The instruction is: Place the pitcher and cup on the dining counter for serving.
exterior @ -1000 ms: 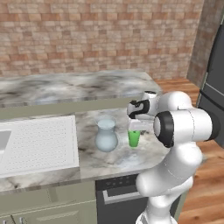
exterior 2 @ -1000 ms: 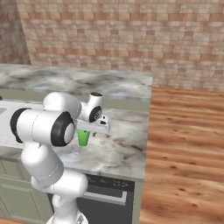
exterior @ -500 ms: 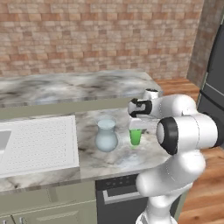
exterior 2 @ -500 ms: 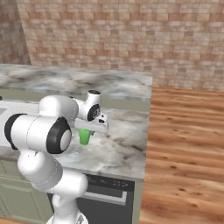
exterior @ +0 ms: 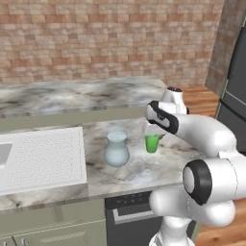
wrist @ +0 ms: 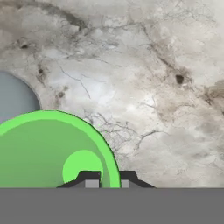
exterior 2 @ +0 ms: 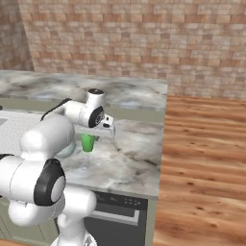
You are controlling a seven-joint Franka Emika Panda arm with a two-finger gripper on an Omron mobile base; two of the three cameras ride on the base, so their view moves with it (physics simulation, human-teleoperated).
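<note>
The claw [wrist: 103, 177] now pinches the cup [exterior: 152, 143]'s rim and has lifted it off the counter [exterior: 144, 173], ready to carry.

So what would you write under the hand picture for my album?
Looking straight down into the green cup, with the gripper pinching its rim over the marbled counter, the pitcher beside it.

Kitchen: marbled counter [exterior: 158, 163], white drainboard [exterior: 41, 156], brick wall [exterior: 105, 38].
</note>
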